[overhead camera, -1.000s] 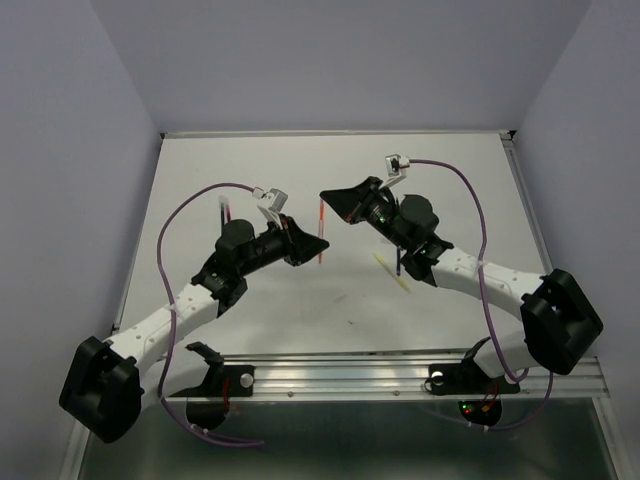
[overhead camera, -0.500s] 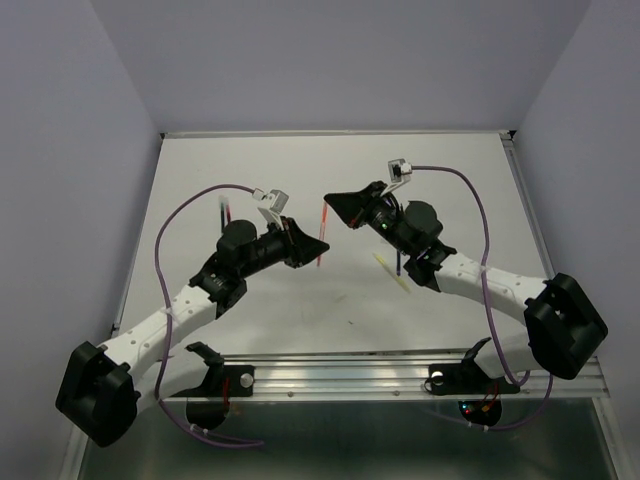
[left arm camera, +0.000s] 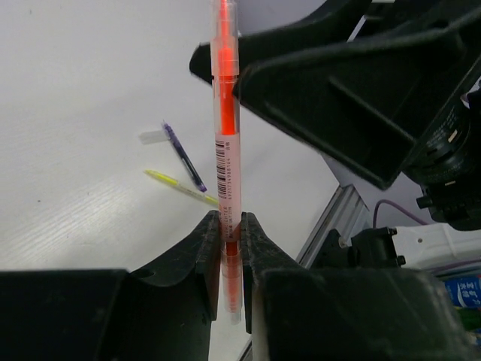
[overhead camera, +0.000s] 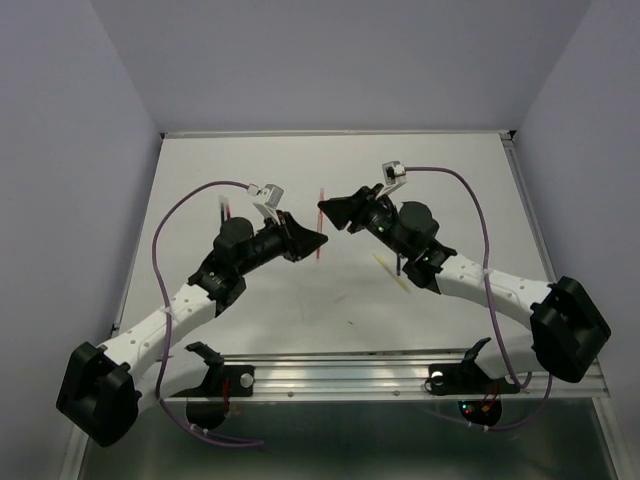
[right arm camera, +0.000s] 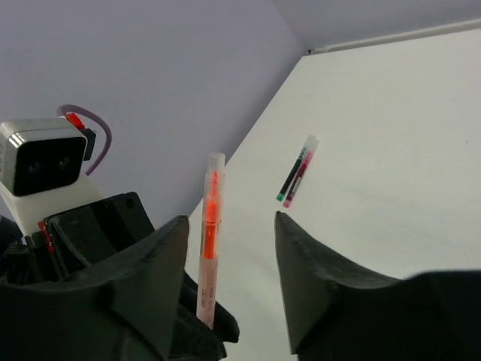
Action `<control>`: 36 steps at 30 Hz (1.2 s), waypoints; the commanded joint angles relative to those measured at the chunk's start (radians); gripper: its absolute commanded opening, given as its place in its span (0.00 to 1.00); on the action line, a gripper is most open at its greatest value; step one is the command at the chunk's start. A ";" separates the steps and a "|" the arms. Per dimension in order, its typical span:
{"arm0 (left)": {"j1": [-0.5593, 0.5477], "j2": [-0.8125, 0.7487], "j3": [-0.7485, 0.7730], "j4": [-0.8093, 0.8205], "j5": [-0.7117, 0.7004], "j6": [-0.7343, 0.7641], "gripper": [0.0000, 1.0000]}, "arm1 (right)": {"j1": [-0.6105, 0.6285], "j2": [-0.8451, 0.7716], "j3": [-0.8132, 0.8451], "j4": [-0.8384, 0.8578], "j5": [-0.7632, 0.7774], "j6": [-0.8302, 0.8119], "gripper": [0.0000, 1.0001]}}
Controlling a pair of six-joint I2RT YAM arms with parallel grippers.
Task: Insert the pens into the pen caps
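My left gripper (left arm camera: 231, 222) is shut on an orange-pink pen (left arm camera: 228, 150) that stands upright between its jaws. A translucent pen cap (right arm camera: 215, 169) sits over the pen's upper tip. My right gripper (right arm camera: 231, 222) is open; its jaws stand either side of the pen's upper half without touching it. In the top view the two grippers meet tip to tip at mid-table, left gripper (overhead camera: 316, 241) below right gripper (overhead camera: 326, 207). A dark blue pen (left arm camera: 184, 156) and a yellow pen (left arm camera: 180, 188) lie on the table, with a loose pale pen cap (left arm camera: 152, 136) beside the blue one.
A green pen and a red pen (right arm camera: 297, 177) lie side by side on the white table near the left wall. The blue and yellow pens (overhead camera: 393, 271) lie under the right forearm. A metal rail (overhead camera: 400, 372) runs along the table's near edge.
The right gripper's jaws have opened off the top of the orange-pink pen. The left gripper still holds the pen, and both wrists have shifted slightly.
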 commanded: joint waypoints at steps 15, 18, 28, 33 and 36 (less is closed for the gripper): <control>0.059 0.121 0.220 -0.395 -0.476 -0.028 0.00 | -0.023 -0.078 0.222 -0.274 0.424 -0.172 1.00; 0.186 0.208 0.298 -0.547 -0.528 -0.016 0.00 | -0.062 -0.079 0.167 -0.315 0.415 -0.126 1.00; 0.320 0.544 0.511 -0.663 -0.725 0.214 0.00 | -0.209 -0.039 0.109 -0.397 0.291 -0.062 1.00; 0.374 0.682 0.576 -0.673 -0.709 0.253 0.00 | -0.243 -0.020 0.107 -0.408 0.279 -0.071 1.00; 0.385 0.736 0.617 -0.705 -0.731 0.250 0.00 | -0.261 -0.006 0.112 -0.412 0.277 -0.073 1.00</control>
